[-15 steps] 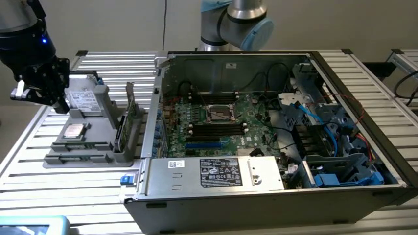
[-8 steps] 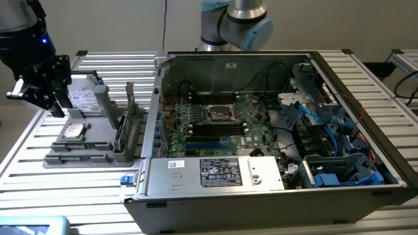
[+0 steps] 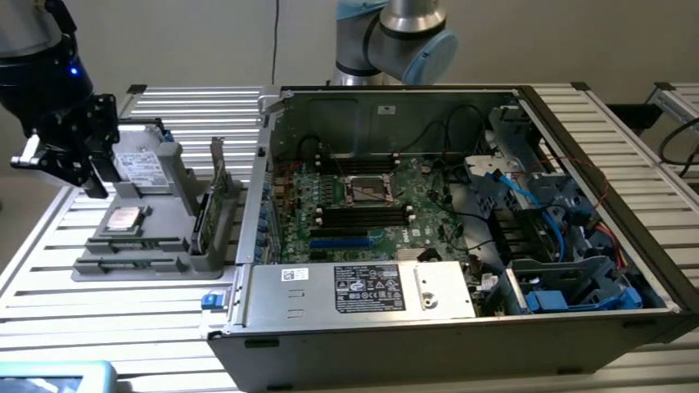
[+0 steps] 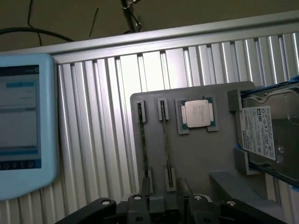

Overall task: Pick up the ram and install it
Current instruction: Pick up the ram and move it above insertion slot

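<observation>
Slatted aluminium table (image 3: 120,319) carries an open PC case (image 3: 459,327) and, toward the exterior view's left, a grey fixture tray (image 3: 164,246).

Exterior view: gripper (image 3: 93,182) hangs at the tray's left edge, beside the hard drive (image 3: 137,164), with the wrist pitched downward. Ram sticks (image 3: 137,244) sit in the tray's near slots, well apart from the motherboard (image 3: 361,205). Judging by that, the install has not begun and the step in hand is the approach for the pick.

Wrist view: the camera looks down on the tray. Two ram sticks (image 4: 143,140) stand on edge side by side in their slots. The CPU (image 4: 196,114) is just beside them, and the hard drive (image 4: 264,133) lies beyond it. A tablet (image 4: 23,126) lies on the slats. The gripper (image 4: 163,205) sits over one end of the sticks — apart, not touching. Wide or narrow: part open.

Judgement: the pick calls for squaring up on one stick's thin edge, clear of its neighbour — little margin between the two.
</observation>
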`<state>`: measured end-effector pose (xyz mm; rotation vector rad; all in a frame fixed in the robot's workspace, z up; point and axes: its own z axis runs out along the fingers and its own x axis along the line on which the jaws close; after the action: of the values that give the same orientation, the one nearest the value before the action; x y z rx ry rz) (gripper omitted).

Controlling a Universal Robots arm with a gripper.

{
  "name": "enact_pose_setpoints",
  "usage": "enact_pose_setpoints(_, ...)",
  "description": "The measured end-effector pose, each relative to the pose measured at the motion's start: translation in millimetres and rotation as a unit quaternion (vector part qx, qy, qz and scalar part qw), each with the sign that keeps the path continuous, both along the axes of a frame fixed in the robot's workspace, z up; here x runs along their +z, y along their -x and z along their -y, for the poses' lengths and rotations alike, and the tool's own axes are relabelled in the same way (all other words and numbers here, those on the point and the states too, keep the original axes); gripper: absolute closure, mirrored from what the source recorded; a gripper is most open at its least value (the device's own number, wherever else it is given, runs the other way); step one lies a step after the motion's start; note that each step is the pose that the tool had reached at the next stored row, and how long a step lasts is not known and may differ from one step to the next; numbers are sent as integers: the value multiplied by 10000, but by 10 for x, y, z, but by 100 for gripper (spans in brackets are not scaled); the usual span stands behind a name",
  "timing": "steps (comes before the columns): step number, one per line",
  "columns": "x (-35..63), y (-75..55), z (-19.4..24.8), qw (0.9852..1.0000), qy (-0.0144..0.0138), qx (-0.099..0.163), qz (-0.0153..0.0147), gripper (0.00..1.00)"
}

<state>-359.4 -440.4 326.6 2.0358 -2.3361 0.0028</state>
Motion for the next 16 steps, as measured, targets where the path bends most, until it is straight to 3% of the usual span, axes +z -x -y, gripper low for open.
enact_pose_setpoints(5,-38,4,39,9998,-2,181,10,62)
enact_pose_setpoints(6,-52,4,47,9998,-2,201,11,56)
enact_pose_setpoints(11,-142,5,89,9995,-2,326,12,56)
enact_pose_setpoints(16,-234,5,104,9993,-1,381,11,56)
